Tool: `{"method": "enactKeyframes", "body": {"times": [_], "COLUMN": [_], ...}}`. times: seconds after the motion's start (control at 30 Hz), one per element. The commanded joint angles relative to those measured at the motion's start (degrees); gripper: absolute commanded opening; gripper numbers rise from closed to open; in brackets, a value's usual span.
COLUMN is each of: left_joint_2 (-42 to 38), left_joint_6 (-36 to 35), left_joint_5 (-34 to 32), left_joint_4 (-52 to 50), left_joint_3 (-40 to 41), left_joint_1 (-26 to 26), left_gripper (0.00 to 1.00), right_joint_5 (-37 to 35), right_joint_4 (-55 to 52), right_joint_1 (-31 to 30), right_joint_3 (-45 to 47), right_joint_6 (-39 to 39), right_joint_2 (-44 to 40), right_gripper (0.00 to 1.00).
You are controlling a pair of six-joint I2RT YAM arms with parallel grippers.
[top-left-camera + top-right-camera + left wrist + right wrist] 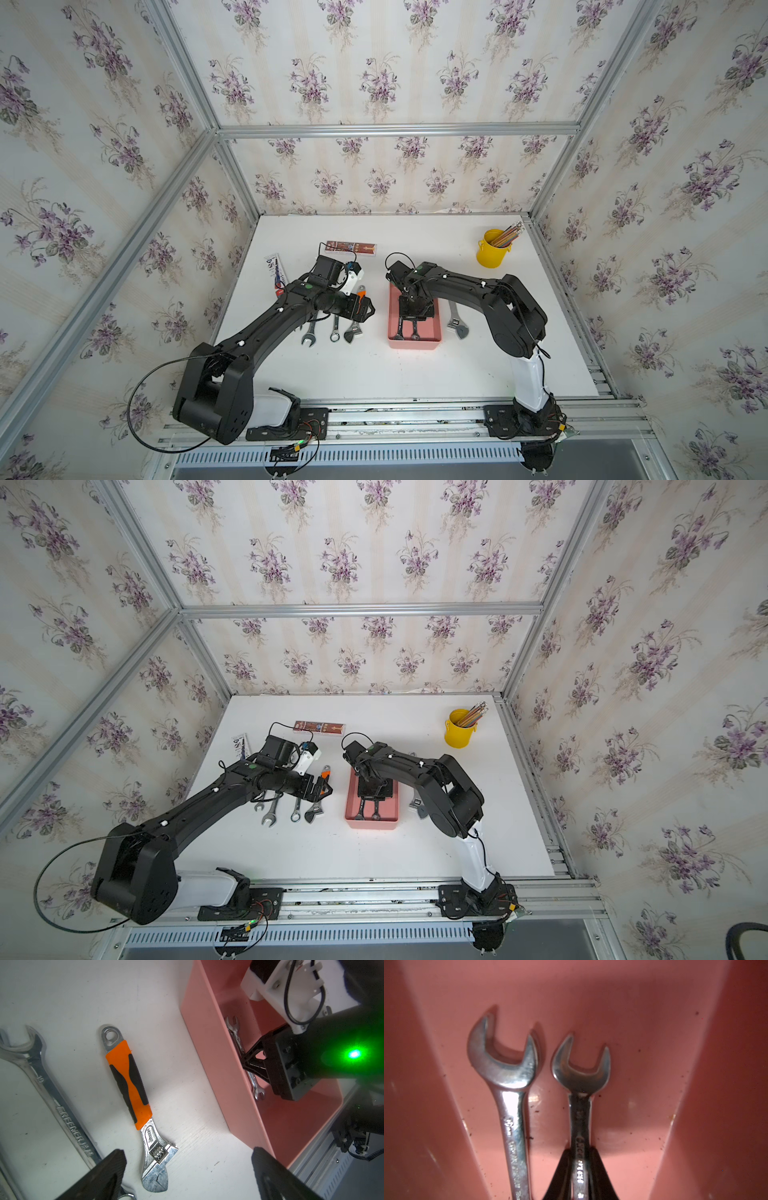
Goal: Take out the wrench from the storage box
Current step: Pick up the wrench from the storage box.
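The right claw (580, 1150) is caught at the lower middle of the right wrist frame. Its black fingers (562, 1169) are pinched tight on the shank of the smaller open-end wrench (580, 1072), and nothing else is gripped. The shank seems to have been chosen because only the narrow edges of a flat-lying tool can be pinched.

Just to the left in that frame the larger open-end wrench (504, 1064) is seen ungripped, close alongside, heads apart. Both are walled in by the salmon-pink storage box (726, 1084), its sides rising at either edge of the frame. So the wrench is placed inside the box; whether it has left the floor cannot be told.

Further out, along the bottom edge of the left wrist frame, the left claw (190, 1156) is held wide open and empty. Beyond it, an orange-handled adjustable wrench (128, 1082) and a big wrench marked 19 (52, 1093) are laid on the white table (187, 1064). That arm is presumably parked aside so the box is left clear.

Farthest off, in a top view, a yellow cup of pencils (492, 249) is spotted at the table's upper right.
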State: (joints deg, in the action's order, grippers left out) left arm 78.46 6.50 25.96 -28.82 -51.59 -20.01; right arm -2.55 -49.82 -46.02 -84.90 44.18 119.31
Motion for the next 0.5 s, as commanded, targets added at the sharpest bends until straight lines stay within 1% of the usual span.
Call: {"method": "enactKeyframes", "body": {"times": [0.0, 0.13, 0.47], "left_joint_2": [0.72, 1.30, 1.01], "left_joint_6": [-0.21, -0.61, 0.77], "left_joint_5": [0.74, 0.75, 1.74], "left_joint_4": [1.01, 0.86, 1.72], "left_joint_3": [-1.16, -1.95, -1.52], "left_joint_1": [-0.05, -0.06, -0.03], "left_gripper": [0.99, 0.99, 0.99], "right_joint_5": [-3.29, -6.17, -7.43], "right_joint_4": [-2.38, -4.65, -7.11], "right_joint_1": [-0.19, -0.60, -0.92], "right_joint_3": [-1.77, -4.11, -5.27], "right_joint_6": [2.84, 3.14, 4.31], "right_joint_2": [0.44, -0.88, -5.27], "right_gripper": [0.04, 0.05, 0.06]}}
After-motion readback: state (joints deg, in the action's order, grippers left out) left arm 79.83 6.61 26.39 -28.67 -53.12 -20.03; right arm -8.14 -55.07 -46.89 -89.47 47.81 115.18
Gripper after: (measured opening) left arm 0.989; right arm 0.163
